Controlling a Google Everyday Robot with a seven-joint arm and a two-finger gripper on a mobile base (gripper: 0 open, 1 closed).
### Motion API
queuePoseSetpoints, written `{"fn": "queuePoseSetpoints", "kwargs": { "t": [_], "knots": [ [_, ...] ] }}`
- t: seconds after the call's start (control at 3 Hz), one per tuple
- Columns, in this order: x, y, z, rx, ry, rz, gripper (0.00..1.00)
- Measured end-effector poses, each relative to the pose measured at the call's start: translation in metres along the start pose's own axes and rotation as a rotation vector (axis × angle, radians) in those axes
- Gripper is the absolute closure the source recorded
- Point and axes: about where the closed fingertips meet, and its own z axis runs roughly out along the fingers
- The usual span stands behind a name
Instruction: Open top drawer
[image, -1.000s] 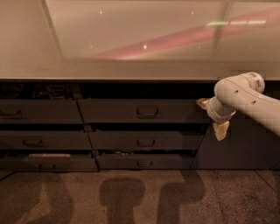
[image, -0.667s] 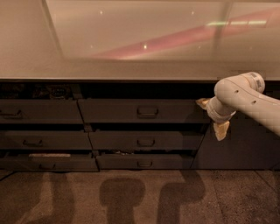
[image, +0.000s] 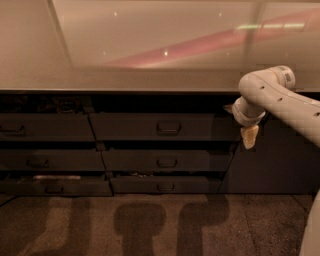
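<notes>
The top drawer (image: 130, 127) is the wide dark grey front in the middle column, just under the counter. Its small loop handle (image: 169, 128) sits at its centre. The front looks flush with its neighbours. My gripper (image: 248, 137) hangs from the white arm (image: 270, 95) at the right. It points downward at the drawer front's right end, well to the right of the handle and about level with it. It holds nothing that I can see.
A glossy countertop (image: 150, 55) overhangs the drawers. Two lower drawer fronts (image: 165, 161) lie beneath the top one. A left column of drawers (image: 45, 127) has something pale at its bottom one (image: 50, 177). A plain dark panel (image: 270, 165) stands at the right.
</notes>
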Motion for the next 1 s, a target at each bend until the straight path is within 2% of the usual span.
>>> {"fn": "queuePoseSetpoints", "kwargs": {
  "t": [0.33,0.67,1.0],
  "knots": [
    [0.002,-0.004,-0.002,0.006,0.002,0.003,0.00],
    [0.004,-0.002,0.001,-0.002,-0.047,0.012,0.00],
    [0.011,0.027,0.027,-0.059,-0.200,0.035,0.00]
  ]
}}
